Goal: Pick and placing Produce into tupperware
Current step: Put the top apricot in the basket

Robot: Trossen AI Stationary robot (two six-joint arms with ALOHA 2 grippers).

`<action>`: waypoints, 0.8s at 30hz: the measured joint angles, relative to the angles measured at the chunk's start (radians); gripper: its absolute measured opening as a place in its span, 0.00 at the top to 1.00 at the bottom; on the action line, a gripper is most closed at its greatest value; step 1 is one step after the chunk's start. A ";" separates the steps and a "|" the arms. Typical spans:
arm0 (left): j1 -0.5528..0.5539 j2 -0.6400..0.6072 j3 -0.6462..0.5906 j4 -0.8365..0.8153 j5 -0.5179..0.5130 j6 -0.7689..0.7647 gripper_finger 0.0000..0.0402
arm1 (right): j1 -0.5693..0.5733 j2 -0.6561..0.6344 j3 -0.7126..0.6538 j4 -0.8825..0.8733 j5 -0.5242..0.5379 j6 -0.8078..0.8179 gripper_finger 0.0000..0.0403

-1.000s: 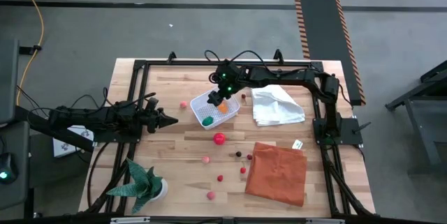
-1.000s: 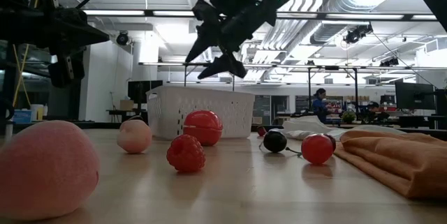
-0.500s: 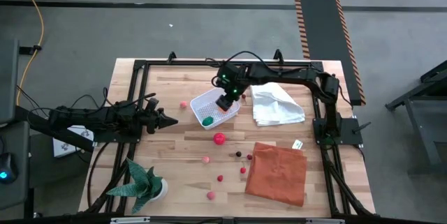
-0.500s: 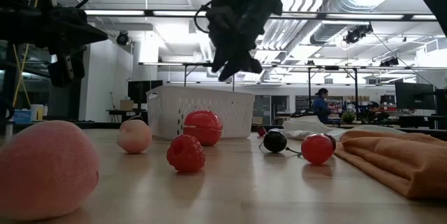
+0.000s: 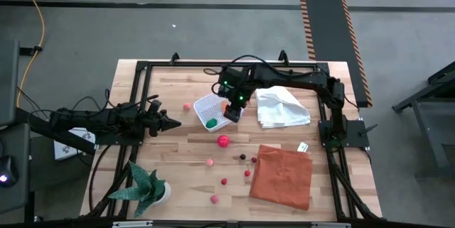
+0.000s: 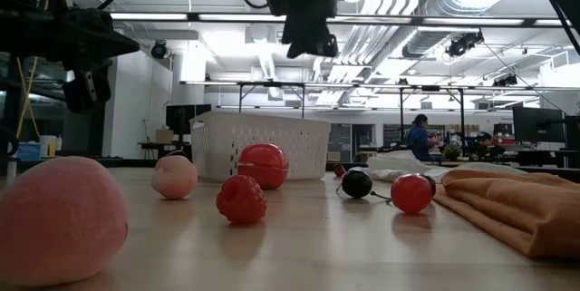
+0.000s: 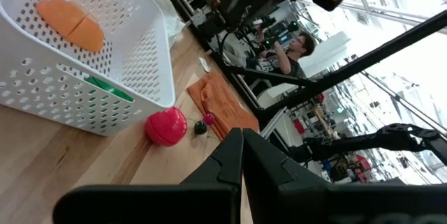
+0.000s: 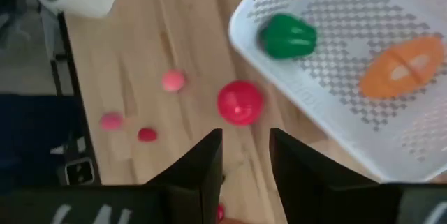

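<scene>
Nearest in the level view, at about 8 o'clock, sits a large pale-pink toy fruit [image 6: 56, 218]. Past it stand a peach-coloured ball [image 6: 174, 176], a bumpy red toy raspberry [image 6: 240, 199], a dark cherry-like ball [image 6: 356, 182] and a glossy red ball [image 6: 411, 193], with the folded orange cloth [image 6: 507, 205] at 3 o'clock. Behind them a larger red round toy fruit [image 6: 262, 165] stands just in front of the white perforated plastic tub [image 6: 222, 144].

From above, the tub [image 5: 206, 104] lies just above the table's centre, toward 11 o'clock, holding an orange toy piece [image 8: 404, 72] and a green toy pepper [image 8: 288, 36]. The right gripper [image 5: 232, 112] hangs over the tub's 4 o'clock corner, fingers slightly apart. The left gripper [image 5: 175, 122] waits at 9 o'clock, well apart from the tub, fingers pressed together. A crumpled white cloth [image 5: 282, 108] lies at 2 o'clock.
</scene>
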 joint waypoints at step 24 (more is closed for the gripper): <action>0.001 0.000 0.010 -0.019 -0.048 0.068 1.00 | 0.154 0.000 0.000 -0.116 0.294 0.273 0.73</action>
